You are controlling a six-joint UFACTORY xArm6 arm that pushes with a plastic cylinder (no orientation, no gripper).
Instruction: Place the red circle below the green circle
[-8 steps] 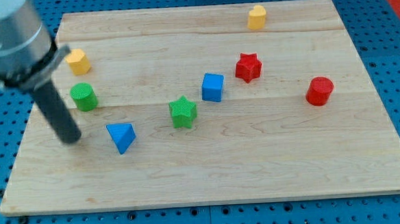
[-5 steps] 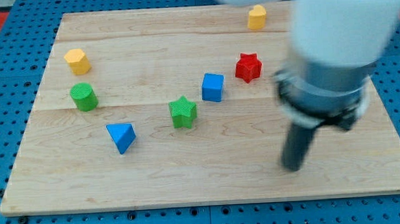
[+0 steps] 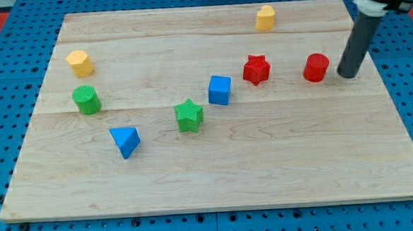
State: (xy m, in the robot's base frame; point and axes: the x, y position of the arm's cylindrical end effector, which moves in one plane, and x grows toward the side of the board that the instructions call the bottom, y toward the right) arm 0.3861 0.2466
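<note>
- My tip [image 3: 347,75] stood near the desk's [image 3: 210,179] right edge, in the upper half of the view, its dark rod rising toward the view's top right corner.
- No fingers on this rig; the arm ended in the bare rod, so there was no spread or pinch state to log.
- The tip sat just right of the red circle [image 3: 316,67]; a narrow strip of wood showed between them, so I could not call it contact.
- Red circle: upright, right part of the desk, level with the red star [image 3: 256,69], which lay well to its left.
- Green circle [image 3: 86,100]: far left of the desk, just below the yellow hexagon [image 3: 80,63]. It lay far from the red circle, with nearly the whole board between them.
- The red circle was not below the green circle; it sat slightly higher in the view and far to the right.
- Blue cube [image 3: 219,90]: mid-desk, lower left of the red star.
- Green star [image 3: 189,116]: lower left of the blue cube.
- Blue triangle [image 3: 126,141]: left of the green star, lower right of the green circle.
- A second yellow block [image 3: 264,18] sat near the top edge, above the red star; its exact shape was unclear.
- All blocks stood apart, none touching.
</note>
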